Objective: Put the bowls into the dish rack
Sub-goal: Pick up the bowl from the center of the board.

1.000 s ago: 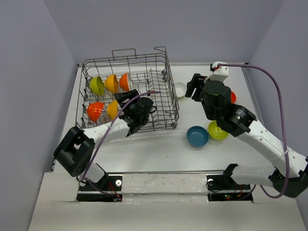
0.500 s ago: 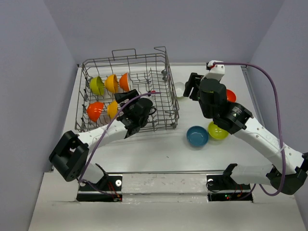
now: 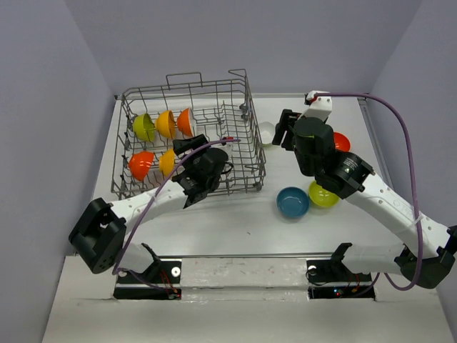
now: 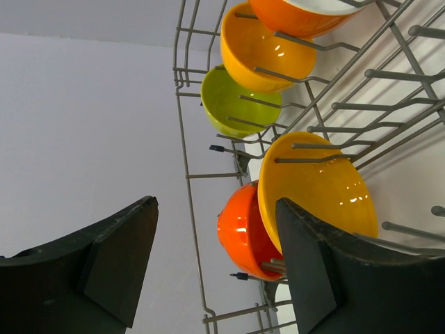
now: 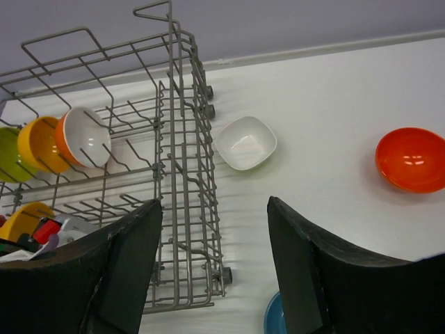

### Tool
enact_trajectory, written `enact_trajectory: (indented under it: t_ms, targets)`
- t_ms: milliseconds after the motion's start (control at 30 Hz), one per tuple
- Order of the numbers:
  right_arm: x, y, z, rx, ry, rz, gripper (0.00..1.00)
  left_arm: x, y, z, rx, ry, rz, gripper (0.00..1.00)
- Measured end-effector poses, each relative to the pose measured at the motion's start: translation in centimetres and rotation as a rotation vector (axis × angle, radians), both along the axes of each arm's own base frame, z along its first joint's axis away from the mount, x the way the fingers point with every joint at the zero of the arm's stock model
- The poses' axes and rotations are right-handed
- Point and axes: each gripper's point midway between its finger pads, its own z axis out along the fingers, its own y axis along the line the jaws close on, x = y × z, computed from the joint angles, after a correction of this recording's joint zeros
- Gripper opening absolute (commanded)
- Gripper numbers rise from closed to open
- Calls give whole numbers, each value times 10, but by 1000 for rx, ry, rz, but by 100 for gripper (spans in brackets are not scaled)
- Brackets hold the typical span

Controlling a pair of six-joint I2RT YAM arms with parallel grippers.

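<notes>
The grey wire dish rack (image 3: 235, 153) stands at the back left. Five bowls lean on its tines: lime green (image 3: 143, 127), orange-yellow (image 3: 166, 123), an orange one with a white inside (image 3: 185, 121), red-orange (image 3: 141, 165) and orange-yellow (image 3: 167, 162). My left gripper (image 3: 188, 145) is inside the rack, open and empty, just right of the front orange-yellow bowl (image 4: 320, 191) and the red-orange bowl (image 4: 240, 229). My right gripper (image 3: 285, 128) hangs open and empty over the table beside the white bowl (image 3: 266, 133) (image 5: 245, 142). Red-orange (image 5: 411, 158), teal (image 3: 293, 202) and lime green (image 3: 323, 194) bowls sit on the table.
The rack's right wall (image 5: 198, 174) stands between the two grippers, its loop handle (image 3: 184, 76) at the back. Purple cables run along both arms. Grey walls close in the table on the left, back and right.
The left gripper's jaws have spread a little inside the rack, and that arm's elbow swung left. The right gripper drifted slightly left toward the white bowl. No bowl moved.
</notes>
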Motion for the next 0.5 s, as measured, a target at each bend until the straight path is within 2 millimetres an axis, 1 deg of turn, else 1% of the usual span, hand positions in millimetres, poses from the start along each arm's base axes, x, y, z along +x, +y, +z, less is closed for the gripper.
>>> enact_trajectory:
  t_ms: [333, 500]
  targets:
    - [0, -2, -3, -9, 7, -12, 68, -7, -8, 13, -70, -30, -43, 82]
    - [0, -7, -3, -15, 4, -37, 69, -6, -12, 29, -119, -63, -39, 81]
